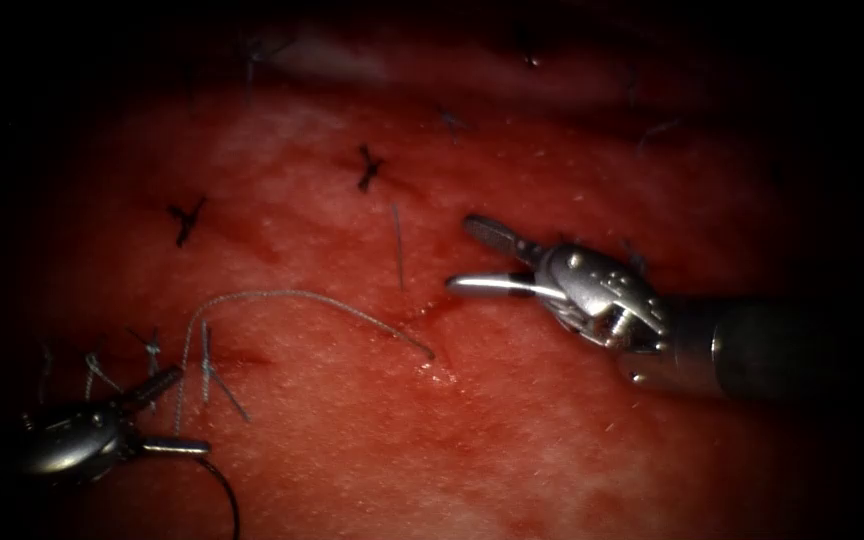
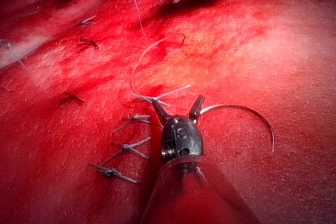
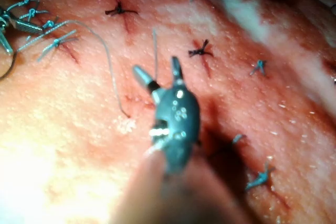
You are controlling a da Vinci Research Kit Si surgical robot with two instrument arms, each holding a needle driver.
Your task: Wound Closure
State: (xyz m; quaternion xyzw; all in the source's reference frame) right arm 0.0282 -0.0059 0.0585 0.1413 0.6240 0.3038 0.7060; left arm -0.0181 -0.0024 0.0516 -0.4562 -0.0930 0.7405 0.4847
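Left tool (image 1: 157, 415) at 8 o'clock in the endoscope view, jaws spread, one of them touching the needle (image 2: 247, 115) near its thread end; can't tell if it's gripped. Needle lies free on the tissue (image 1: 512, 430), not in it. Right tool (image 1: 472, 258) at 3 o'clock, jaws apart, holding nothing. Thread (image 1: 292, 297) arcs from the left tool toward centre and enters the tissue. My read: get a firm grip on the needle and keep slack off the knots (image 1: 184, 218). The cut's line is hard to make out; the needle tip is out of frame in the endoscope view.
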